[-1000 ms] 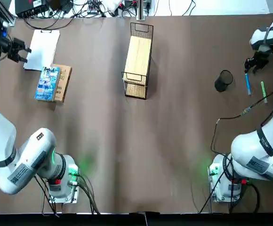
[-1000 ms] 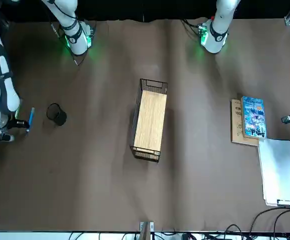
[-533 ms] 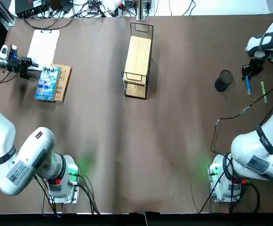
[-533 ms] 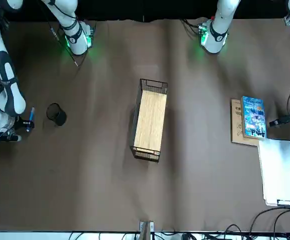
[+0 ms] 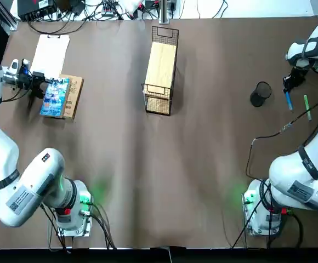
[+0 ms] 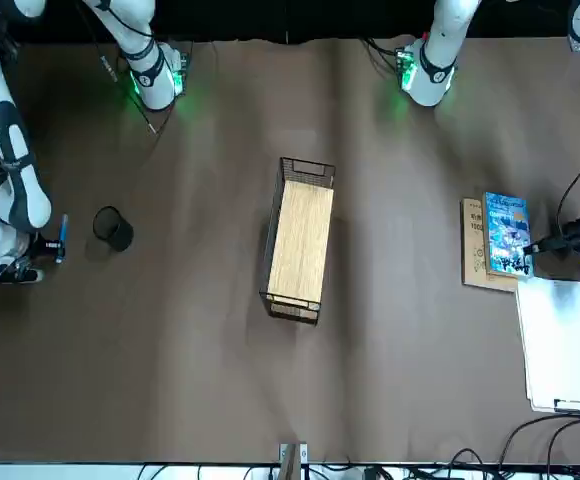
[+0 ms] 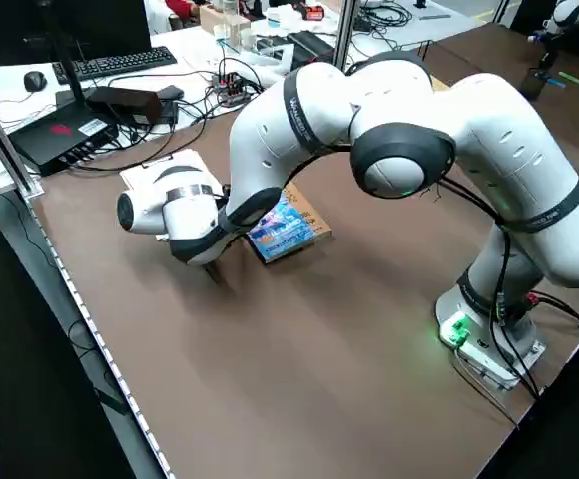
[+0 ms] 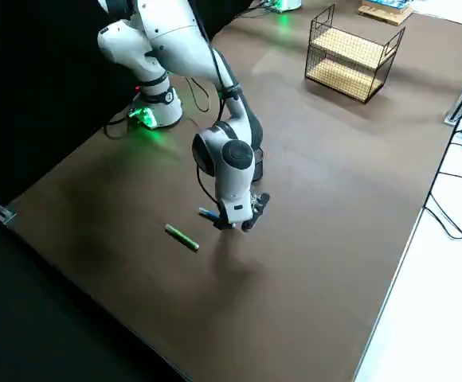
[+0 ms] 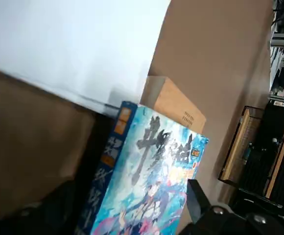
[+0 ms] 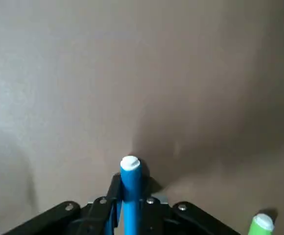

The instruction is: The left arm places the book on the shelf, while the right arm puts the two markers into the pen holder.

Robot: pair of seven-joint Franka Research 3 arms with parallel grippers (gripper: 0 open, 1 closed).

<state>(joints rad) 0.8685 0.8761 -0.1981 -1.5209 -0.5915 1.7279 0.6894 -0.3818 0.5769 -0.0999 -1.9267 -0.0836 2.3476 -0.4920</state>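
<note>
Light-blue book (image 5: 55, 99) at ten o'clock, probably stiff and slick, is best gripped across its width by left end effector (image 5: 47, 82), spread apart there; blue marker (image 10: 131, 208) is clamped by right end effector (image 10: 130, 182), two o'clock.

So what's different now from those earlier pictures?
The left arm's fingers came in from the table's left edge, rightward to the book. The right arm's fingers have closed on the blue marker. The green marker, pen holder and shelf stayed put.
</note>
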